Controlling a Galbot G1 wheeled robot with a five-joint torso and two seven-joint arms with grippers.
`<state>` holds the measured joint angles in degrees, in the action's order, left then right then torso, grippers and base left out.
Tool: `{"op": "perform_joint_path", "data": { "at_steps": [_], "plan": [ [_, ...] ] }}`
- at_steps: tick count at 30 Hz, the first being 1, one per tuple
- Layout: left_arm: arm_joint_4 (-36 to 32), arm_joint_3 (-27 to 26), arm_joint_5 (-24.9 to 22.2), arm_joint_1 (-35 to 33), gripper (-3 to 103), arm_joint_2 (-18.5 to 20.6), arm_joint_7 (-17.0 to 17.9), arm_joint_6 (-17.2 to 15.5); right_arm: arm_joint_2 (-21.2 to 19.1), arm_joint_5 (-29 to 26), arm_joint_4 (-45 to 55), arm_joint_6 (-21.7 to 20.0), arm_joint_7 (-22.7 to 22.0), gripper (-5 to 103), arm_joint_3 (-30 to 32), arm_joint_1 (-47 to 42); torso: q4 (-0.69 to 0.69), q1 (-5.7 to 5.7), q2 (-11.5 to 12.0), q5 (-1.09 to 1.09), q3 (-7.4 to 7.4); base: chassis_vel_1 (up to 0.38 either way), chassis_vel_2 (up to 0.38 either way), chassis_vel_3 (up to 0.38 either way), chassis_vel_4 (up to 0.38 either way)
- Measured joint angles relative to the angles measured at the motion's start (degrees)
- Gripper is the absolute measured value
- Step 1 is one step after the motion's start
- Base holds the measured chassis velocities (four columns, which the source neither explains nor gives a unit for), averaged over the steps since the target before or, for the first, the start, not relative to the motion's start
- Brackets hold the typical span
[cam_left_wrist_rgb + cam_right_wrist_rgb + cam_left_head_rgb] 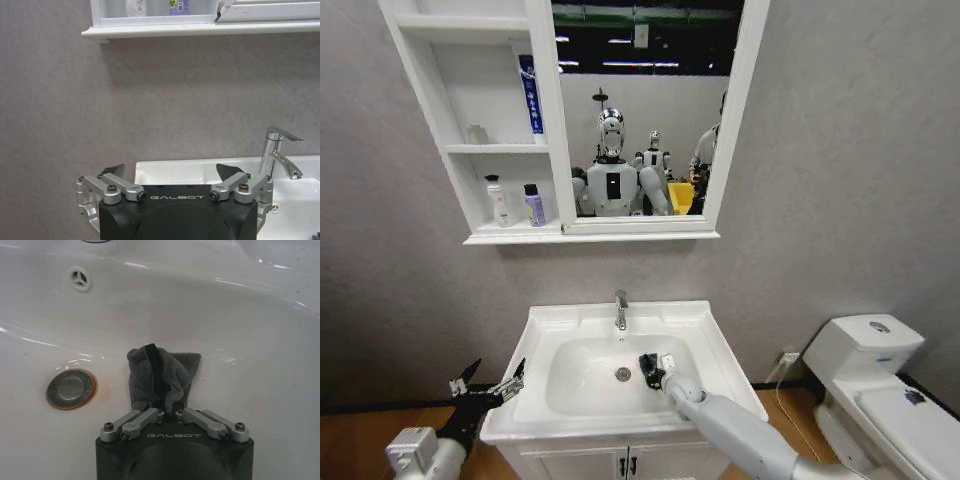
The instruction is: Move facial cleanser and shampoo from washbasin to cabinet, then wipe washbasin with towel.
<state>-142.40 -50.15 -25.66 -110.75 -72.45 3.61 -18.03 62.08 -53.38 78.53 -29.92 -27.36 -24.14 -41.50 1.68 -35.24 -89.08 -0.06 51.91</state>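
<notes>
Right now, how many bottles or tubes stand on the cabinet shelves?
3. A blue-and-white tube stands in the middle niche; a white bottle and a purple bottle stand side by side in the bottom niche of the cabinet. Others may be hidden higher up.

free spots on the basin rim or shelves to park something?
Washbasin rim is bare right of the tap. Left rim is bare, left gripper beside it. Crowded: bowl, right gripper pressing towel; bottom shelf with two bottles.

towel (161, 376) in washbasin (715, 345), beside drain (70, 388) | bottles (516, 201) on cabinet (472, 190) shelf
</notes>
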Motion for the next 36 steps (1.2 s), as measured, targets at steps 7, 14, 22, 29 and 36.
{"op": "perform_joint_path", "data": {
  "at_steps": [7, 14, 22, 29, 36],
  "plan": [
    [0.0, 0.0, 0.0, 0.0, 100, 0.0, 0.0, 0.0, 8.1, 0.2, -4.5, 1.2, 2.9, 4, -1.4, 1.8, -0.03, -0.02, 0.0, 0.06, 0.05, 0.0, 0.0, 0.0, 0.0],
    [0.0, 0.0, 0.0, 0.0, 100, 0.0, 0.0, 0.0, 14.0, 0.1, -10.1, 2.2, 5.4, 4, -4.3, 4.7, -0.01, -0.03, 0.0, 0.03, 0.04, 0.0, 0.0, 0.0, 0.0],
    [0.0, 0.0, 0.0, 0.0, 100, 0.0, 0.0, 0.0, 18.3, 0.7, -12.4, 3.5, 6.0, 4, -5.9, 5.1, -0.03, -0.02, 0.0, 0.06, 0.02, 0.0, 0.0, 0.0, 0.0],
    [0.0, 0.0, 0.0, 0.0, 100, 0.0, 0.0, 0.0, 14.8, 1.8, -10.2, 3.5, 6.3, 4, -3.0, 2.7, -0.09, -0.01, 0.0, 0.09, 0.02, 0.0, 0.0, 0.0, 0.0],
    [0.0, 0.0, 0.0, 0.0, 100, 0.0, 0.0, 0.0, 9.2, 1.7, -6.1, 2.7, 6.8, 4, -0.3, 0.7, -0.04, -0.02, 0.0, 0.04, 0.03, 0.0, 0.0, 0.0, 0.0]
  ]
}}
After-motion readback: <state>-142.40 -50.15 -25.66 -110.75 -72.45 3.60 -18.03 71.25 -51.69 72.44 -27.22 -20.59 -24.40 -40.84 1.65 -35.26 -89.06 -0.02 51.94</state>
